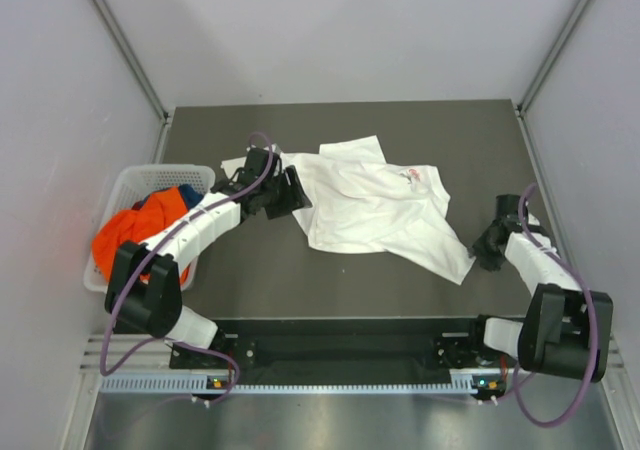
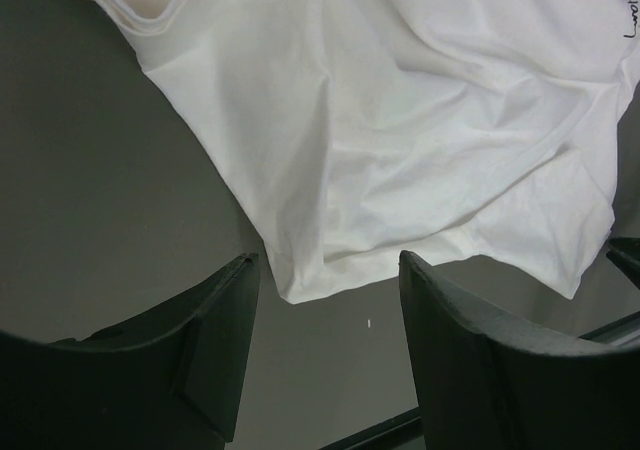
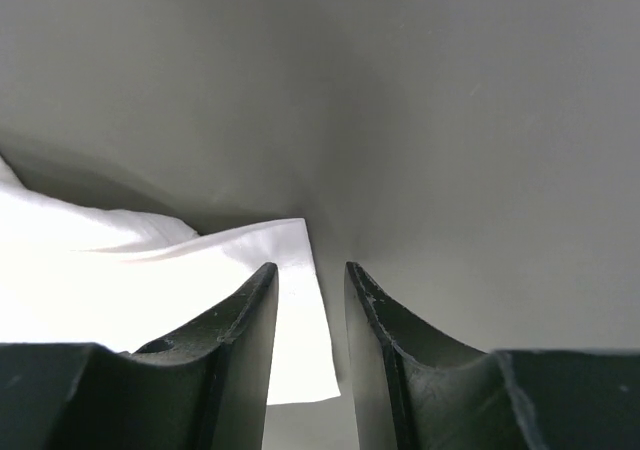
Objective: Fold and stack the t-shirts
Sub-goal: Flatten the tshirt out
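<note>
1. Nearest the arm bases, on the right side of the dark worktop (image 1: pixel 250 270), the right end effector (image 1: pixel 489 248) sits low, just beside the near-right corner of the white t-shirt (image 1: pixel 370 200).
2. In the right wrist view, the right end effector (image 3: pixel 310 270) is open only a sliver. Its two dark fingers (image 3: pixel 240 340) are almost parallel, with a slim gap between them.
3. Through that gap shows the corner of the white t-shirt (image 3: pixel 150 300), lying flat on the grey surface. I cannot tell whether the pads touch the cloth, and nothing looks pinched.
4. Further in on the left, the left end effector (image 1: pixel 290 192) is at the shirt's left edge, with the arm stretched out across the worktop.
5. In the left wrist view, the left end effector (image 2: pixel 328 265) is spread wide. Its fingers (image 2: pixel 215 340) stand well apart and hold nothing.
6. A rumpled lower corner of the white t-shirt (image 2: pixel 400 150) pokes in between the fingertips. The cloth lies loose and creased.
7. The shirt is spread unfolded across the middle of the worktop, with a small red print (image 1: pixel 408 175) towards its far right.
8. At the left edge stands a white basket (image 1: pixel 130 175), with an orange garment (image 1: pixel 125 235) heaped inside and a blue garment (image 1: pixel 180 198) tucked behind it.
</note>
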